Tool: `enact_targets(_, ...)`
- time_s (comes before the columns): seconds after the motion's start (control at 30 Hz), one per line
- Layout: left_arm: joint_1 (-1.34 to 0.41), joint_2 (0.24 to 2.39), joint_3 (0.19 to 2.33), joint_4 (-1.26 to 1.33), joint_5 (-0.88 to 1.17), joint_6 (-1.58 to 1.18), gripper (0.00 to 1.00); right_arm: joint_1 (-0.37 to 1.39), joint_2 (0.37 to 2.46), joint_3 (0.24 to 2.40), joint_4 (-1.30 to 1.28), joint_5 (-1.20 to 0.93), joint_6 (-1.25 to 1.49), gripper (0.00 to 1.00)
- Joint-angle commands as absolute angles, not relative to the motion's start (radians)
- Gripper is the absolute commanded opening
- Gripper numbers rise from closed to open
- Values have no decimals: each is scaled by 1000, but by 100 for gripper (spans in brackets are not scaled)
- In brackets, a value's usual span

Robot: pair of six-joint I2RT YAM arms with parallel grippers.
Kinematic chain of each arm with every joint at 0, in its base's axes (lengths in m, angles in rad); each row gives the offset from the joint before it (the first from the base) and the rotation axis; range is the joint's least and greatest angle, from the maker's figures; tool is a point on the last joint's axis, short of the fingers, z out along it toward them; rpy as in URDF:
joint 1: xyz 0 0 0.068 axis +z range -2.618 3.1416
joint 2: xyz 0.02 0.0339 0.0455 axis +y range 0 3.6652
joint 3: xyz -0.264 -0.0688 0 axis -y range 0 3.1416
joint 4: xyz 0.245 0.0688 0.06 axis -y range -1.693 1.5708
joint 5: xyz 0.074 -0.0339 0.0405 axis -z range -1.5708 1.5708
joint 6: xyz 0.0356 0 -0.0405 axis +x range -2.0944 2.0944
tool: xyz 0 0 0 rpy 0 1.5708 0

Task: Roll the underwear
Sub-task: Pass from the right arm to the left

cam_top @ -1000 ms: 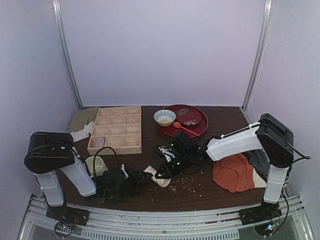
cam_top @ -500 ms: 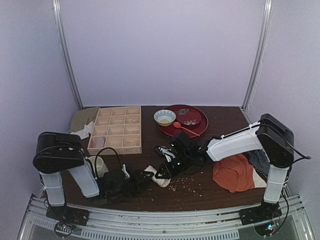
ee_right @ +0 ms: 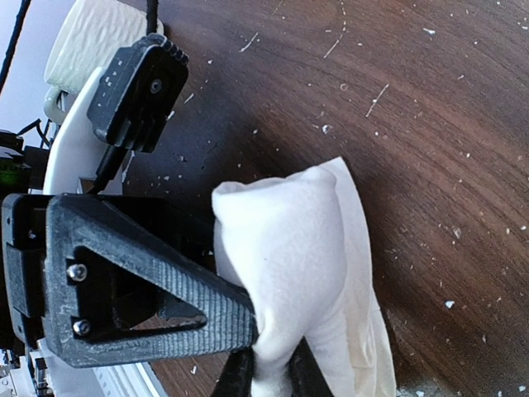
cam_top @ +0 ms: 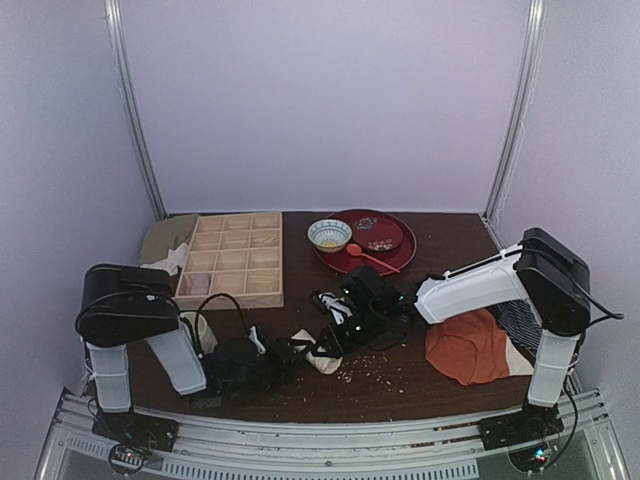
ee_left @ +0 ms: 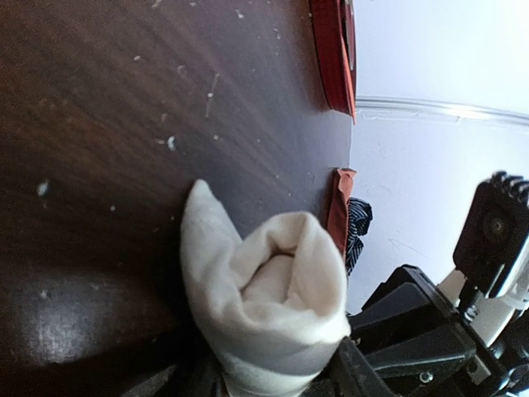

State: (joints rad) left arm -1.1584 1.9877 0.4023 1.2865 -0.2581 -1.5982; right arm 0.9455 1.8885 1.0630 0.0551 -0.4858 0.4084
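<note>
The underwear (cam_top: 320, 352) is a cream fabric roll lying at the front middle of the dark table. My left gripper (cam_top: 293, 352) holds its left end and my right gripper (cam_top: 335, 335) holds its right end. In the left wrist view the roll (ee_left: 273, 298) faces the camera end-on, an open tube with folds inside, and the left gripper (ee_left: 277, 376) is shut on its base. In the right wrist view the right gripper (ee_right: 269, 376) pinches the fabric (ee_right: 289, 240) between two dark fingers, with the left gripper's ribbed finger (ee_right: 157, 289) pressed against the roll's side.
A wooden compartment tray (cam_top: 232, 258) stands at the back left, with a mug (cam_top: 197, 330) near the left arm. A red tray (cam_top: 392, 258) holds a bowl (cam_top: 329, 234) and a spoon. An orange-red garment (cam_top: 468, 345) and a striped cloth (cam_top: 520, 320) lie at right. Crumbs (cam_top: 372, 362) dot the table.
My left arm has shifted to the right, bringing its gripper closer against the roll. The right gripper and the roll have barely moved.
</note>
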Motion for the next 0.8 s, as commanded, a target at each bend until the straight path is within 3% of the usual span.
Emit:
enact_targets(0.0, -1143, 2009, 422, 1289, -287, -1591, 47, 974, 1917, 1014, -84, -480, 404, 1)
enact_targets(0.2, -1140, 2015, 420, 1286, -284, -1602, 26, 974, 1917, 1024, -90, -482, 397, 7)
enact_targets(0.43, -1135, 2019, 416, 1274, -283, -1619, 23, 975, 1882, 1023, -125, -473, 375, 25)
enact_targets(0.77, -1126, 2020, 412, 1268, -279, -1623, 25, 975, 1791, 970, -174, -466, 371, 29)
